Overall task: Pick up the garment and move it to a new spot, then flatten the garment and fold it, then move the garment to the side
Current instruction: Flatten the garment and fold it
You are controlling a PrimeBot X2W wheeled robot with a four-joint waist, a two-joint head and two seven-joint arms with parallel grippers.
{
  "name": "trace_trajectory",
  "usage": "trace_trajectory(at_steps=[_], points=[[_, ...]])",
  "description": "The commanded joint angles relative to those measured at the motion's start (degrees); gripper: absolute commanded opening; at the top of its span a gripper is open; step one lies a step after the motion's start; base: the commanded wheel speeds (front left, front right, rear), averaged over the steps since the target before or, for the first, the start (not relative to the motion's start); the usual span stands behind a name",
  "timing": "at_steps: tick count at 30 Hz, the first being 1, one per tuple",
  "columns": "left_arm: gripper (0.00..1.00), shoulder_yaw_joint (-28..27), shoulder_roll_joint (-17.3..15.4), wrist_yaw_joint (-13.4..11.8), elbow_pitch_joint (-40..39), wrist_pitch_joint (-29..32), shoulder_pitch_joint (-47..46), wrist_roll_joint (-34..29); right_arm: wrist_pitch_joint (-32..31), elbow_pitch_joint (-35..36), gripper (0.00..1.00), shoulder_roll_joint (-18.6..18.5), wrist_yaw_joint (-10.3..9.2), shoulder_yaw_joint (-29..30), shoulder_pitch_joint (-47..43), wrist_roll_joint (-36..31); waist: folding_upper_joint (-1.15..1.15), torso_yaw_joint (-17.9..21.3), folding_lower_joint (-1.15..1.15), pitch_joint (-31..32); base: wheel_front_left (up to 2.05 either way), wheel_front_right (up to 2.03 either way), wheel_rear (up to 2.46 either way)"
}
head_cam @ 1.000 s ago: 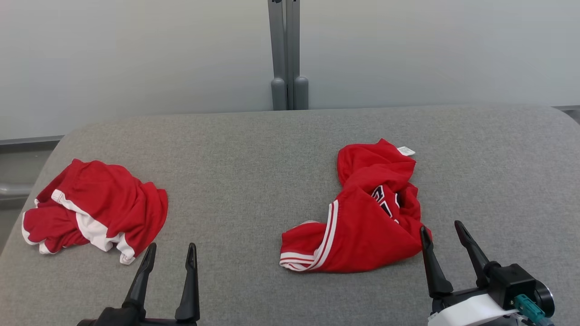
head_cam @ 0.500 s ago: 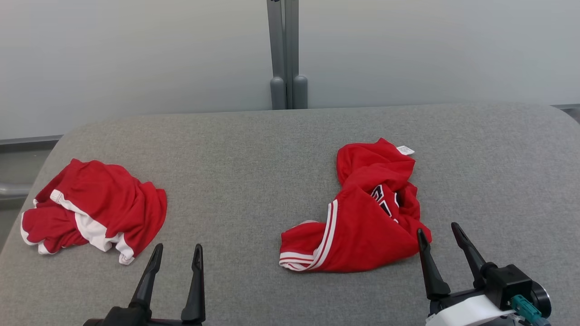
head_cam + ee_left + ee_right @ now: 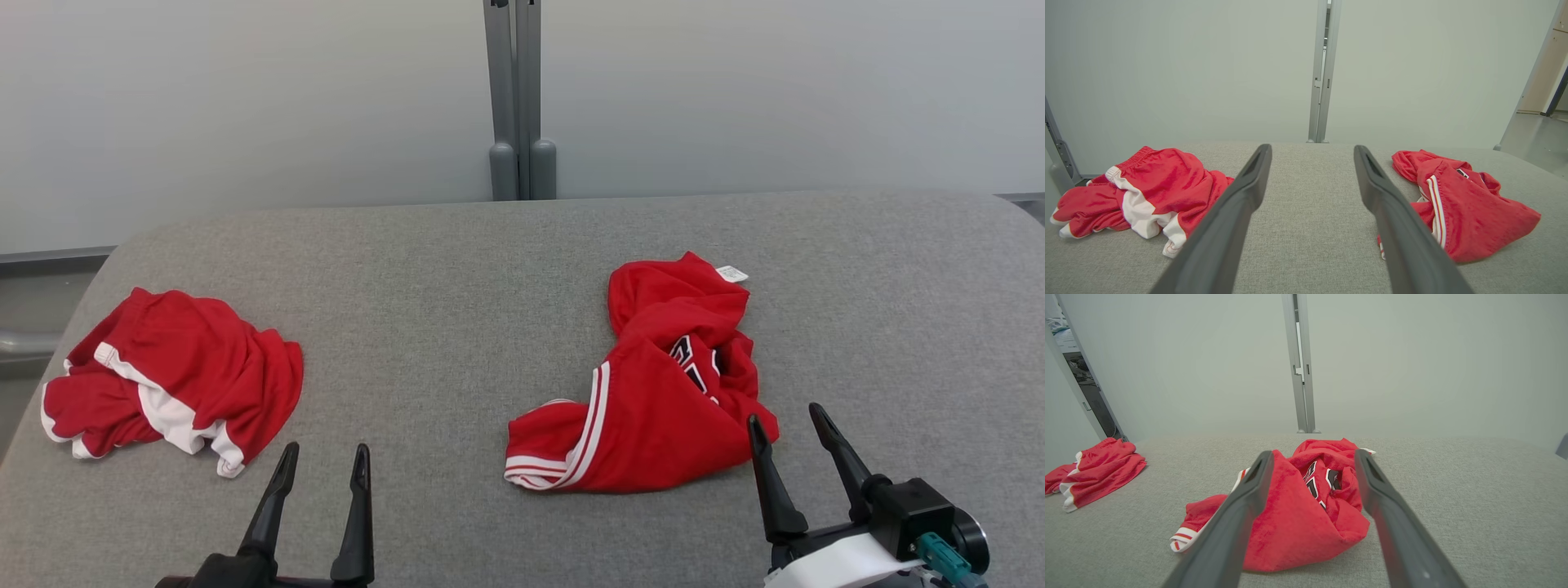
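A crumpled red garment (image 3: 653, 408) with white stripes and black lettering lies on the right half of the grey padded table (image 3: 457, 286). The right wrist view shows this garment (image 3: 1298, 522) straight ahead of my right gripper (image 3: 1313, 454). The right gripper (image 3: 784, 415) is open, its tips just off the garment's near right corner, holding nothing. My left gripper (image 3: 325, 449) stands open and empty at the front left, over bare table. In the left wrist view the left gripper (image 3: 1312, 149) points between the two red heaps, with the garment (image 3: 1470, 212) at the right.
A second red piece, shorts (image 3: 180, 376) with white panels, lies bunched at the table's left end, also seen as shorts (image 3: 1155, 183) and shorts (image 3: 1098, 469). A grey post (image 3: 518, 98) stands behind the table's far edge against a pale wall.
Left gripper has shifted slightly right and toward the near edge. Right gripper has eased a little left and nearer. Both garments lie as before.
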State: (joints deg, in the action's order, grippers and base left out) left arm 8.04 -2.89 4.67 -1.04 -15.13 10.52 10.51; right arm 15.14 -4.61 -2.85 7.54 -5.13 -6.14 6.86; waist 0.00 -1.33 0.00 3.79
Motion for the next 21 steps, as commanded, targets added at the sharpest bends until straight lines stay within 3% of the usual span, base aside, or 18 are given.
trace_trajectory(at_steps=[1,13,21], points=[[1.00,0.08,0.00,-0.17,0.20,-0.02,-0.80,-0.32,0.01,-0.11,1.00,-0.07,-0.10,-0.09,0.38,-0.19,0.00,-0.02,0.00,0.01,0.00,0.00,0.00],[1.00,0.50,-0.01,0.64,1.67,-0.02,-1.11,-0.87,0.01,-0.06,1.00,-0.07,-0.10,-0.32,0.62,0.08,0.00,-0.06,0.00,-0.65,0.00,0.00,0.00],[1.00,6.80,-0.24,2.54,8.15,-0.01,-3.71,-5.07,0.01,-0.06,1.00,-0.07,-0.10,-0.96,1.14,-0.05,0.00,0.69,0.00,-2.54,0.00,0.00,0.00]])
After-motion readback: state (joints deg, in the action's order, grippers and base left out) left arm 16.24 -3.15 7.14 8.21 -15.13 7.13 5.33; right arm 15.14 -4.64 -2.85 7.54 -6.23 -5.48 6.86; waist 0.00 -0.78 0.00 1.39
